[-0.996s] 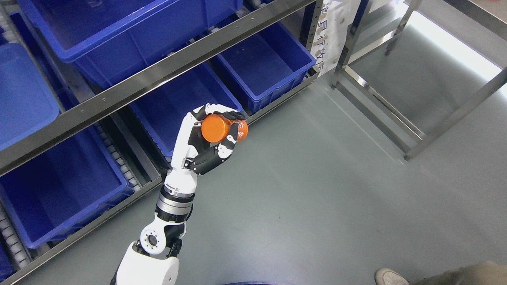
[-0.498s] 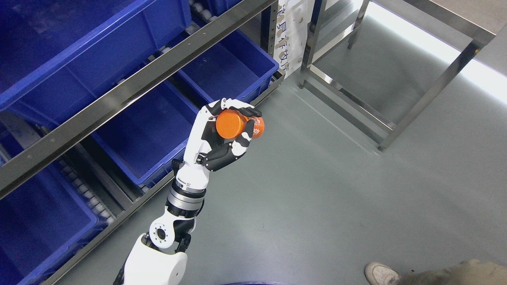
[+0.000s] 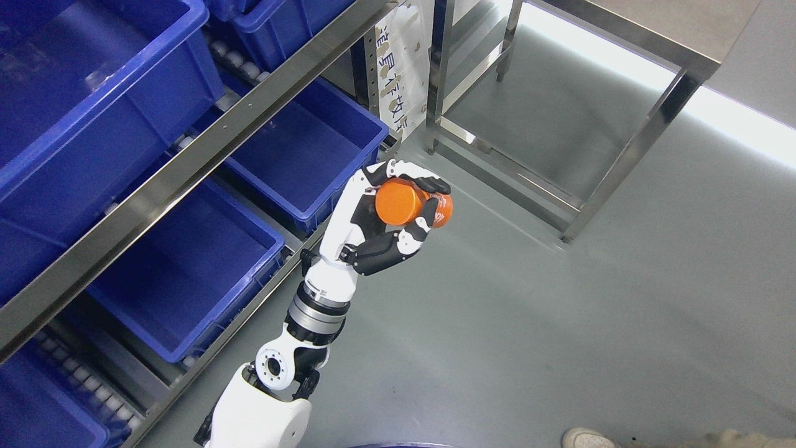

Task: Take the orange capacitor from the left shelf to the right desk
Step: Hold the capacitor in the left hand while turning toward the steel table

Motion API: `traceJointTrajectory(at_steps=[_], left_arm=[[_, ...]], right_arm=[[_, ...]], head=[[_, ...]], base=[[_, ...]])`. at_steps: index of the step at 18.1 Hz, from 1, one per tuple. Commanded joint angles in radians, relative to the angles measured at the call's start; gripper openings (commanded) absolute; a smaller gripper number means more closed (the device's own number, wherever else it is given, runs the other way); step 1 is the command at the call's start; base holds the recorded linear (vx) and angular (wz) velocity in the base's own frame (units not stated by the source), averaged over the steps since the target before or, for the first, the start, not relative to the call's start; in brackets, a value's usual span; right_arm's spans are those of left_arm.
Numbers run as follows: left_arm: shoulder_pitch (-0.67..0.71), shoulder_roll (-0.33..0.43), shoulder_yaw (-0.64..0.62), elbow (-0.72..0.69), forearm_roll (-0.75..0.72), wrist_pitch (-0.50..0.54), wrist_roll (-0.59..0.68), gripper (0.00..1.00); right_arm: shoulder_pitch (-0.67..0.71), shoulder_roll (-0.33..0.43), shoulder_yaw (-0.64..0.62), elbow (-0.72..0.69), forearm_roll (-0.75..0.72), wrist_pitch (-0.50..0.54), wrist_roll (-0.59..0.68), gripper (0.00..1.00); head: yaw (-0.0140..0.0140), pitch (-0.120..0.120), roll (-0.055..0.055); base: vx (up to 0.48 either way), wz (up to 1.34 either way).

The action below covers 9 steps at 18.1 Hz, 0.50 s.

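Shelf (image 3: pixel 186 168) bins (image 3: pixel 186 274) sitting at left, pick done. Left robot hand (image 3: pixel 388 218) is gripping the capacitor (image 3: pixel 404 202) in curled fingers, over the floor between shelf and worktop (image 3: pixel 628 43). Carrying and placing on the worktop at right are pending.

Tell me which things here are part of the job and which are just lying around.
Part of the job: orange capacitor, left hand gripping it, shelf, steel desk.

Just around: empty blue bins, paper sign, a person's shoe.

Glossy blue plastic bins (image 3: pixel 186 274) sit on a brushed metal shelf (image 3: pixel 186 168).
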Motion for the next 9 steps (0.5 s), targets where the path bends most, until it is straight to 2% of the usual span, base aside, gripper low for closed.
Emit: traceJointTrajectory(at_steps=[1, 9], left_arm=[[-0.005, 0.017, -0.062, -0.003, 0.006, 0.008, 0.001, 0.01], [-0.022, 0.017, -0.069, -0.006, 0.006, 0.011, 0.0, 0.01]], right_arm=[[0.021, -0.017, -0.011, -0.017, 0.006, -0.001, 0.0, 1.0], [0.021, -0.017, -0.011, -0.017, 0.006, -0.001, 0.0, 1.0]], head=[[0.0, 0.0, 0.0], [0.0, 0.0, 0.0]], base=[[0.258, -0.17], [0.296, -0.16]])
